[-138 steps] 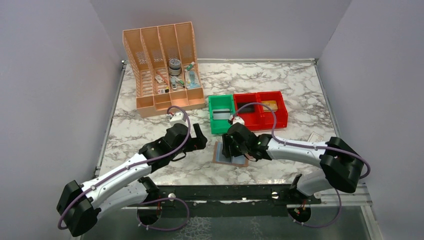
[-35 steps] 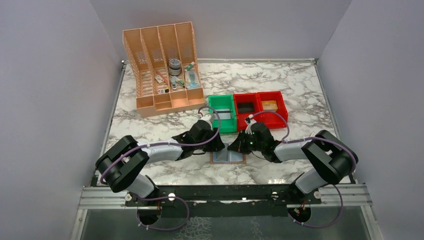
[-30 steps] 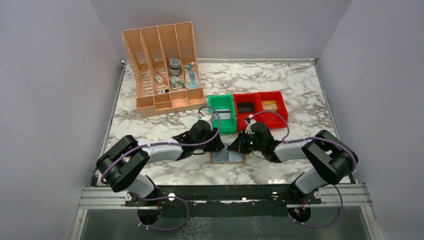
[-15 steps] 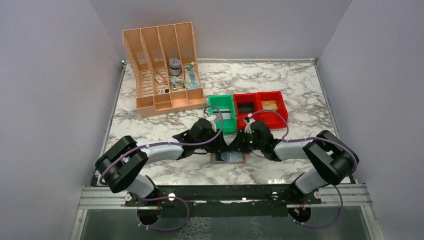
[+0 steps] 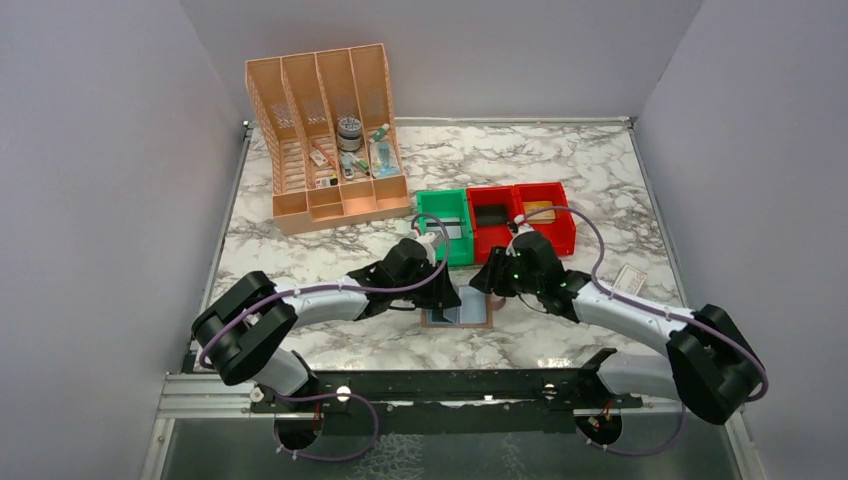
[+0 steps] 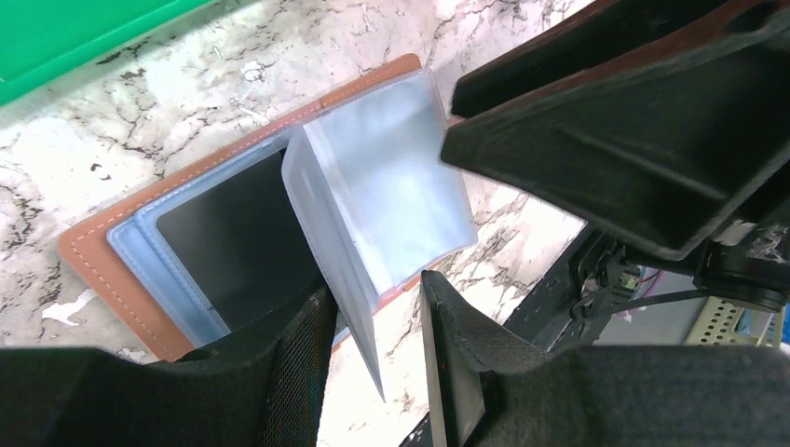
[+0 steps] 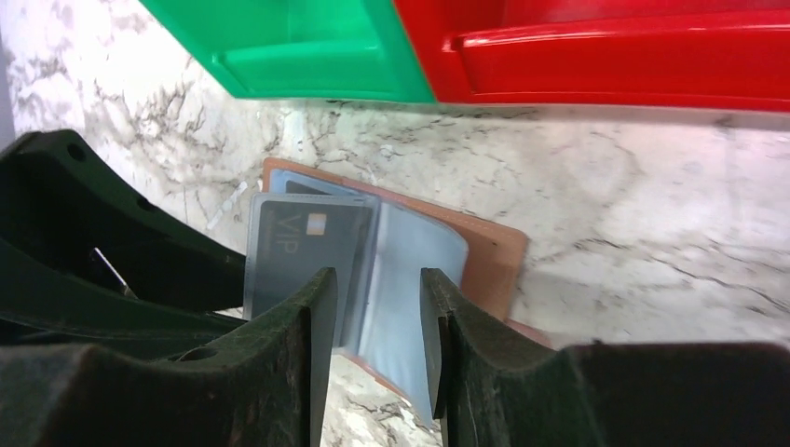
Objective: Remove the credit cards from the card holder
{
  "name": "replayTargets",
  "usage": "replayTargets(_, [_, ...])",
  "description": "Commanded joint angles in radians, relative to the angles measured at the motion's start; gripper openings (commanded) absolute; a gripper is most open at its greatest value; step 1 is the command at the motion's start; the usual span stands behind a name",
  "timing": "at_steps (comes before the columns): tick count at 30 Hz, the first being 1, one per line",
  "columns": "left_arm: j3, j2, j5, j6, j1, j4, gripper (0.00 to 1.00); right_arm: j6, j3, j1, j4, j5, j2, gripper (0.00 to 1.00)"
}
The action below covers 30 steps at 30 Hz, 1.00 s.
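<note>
I see the card holder (image 5: 465, 316) open on the bench (image 5: 560, 170), one credit card (image 7: 300, 250) still sleeved, my left hand (image 6: 377, 307) pinching a clear sleeve and right hand (image 7: 375, 279) opening around a sleeve edge.

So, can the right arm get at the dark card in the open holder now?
Probably yes: the dark card lies just beyond the opening right tool. But a clear sleeve covers it, and the left tool crowds that side.
</note>
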Motion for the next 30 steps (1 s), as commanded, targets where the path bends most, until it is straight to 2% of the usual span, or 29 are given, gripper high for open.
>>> replayTargets(1, [0.043, 0.011, 0.0, 0.005, -0.015, -0.031, 0.4, -0.003, 0.014, -0.007, -0.155, 0.208, -0.107, 0.39])
replayTargets(6, [0.039, 0.0, -0.016, 0.006, -0.018, -0.045, 0.41, -0.004, -0.019, -0.008, -0.18, 0.315, -0.249, 0.39])
replayTargets(10, [0.037, 0.0, -0.009, 0.0, -0.022, -0.036, 0.41, -0.009, -0.033, -0.007, -0.191, 0.329, -0.319, 0.35])
replayTargets(16, [0.052, 0.016, -0.005, -0.002, -0.033, -0.035, 0.41, -0.01, -0.028, -0.007, -0.227, 0.354, -0.357, 0.36])
replayTargets(20, [0.07, 0.029, -0.009, -0.009, -0.054, -0.027, 0.43, -0.018, -0.004, -0.007, -0.274, 0.366, -0.365, 0.31])
replayTargets(30, [0.147, 0.115, 0.008, -0.016, -0.115, -0.006, 0.52, -0.014, 0.04, -0.008, -0.362, 0.391, -0.425, 0.31])
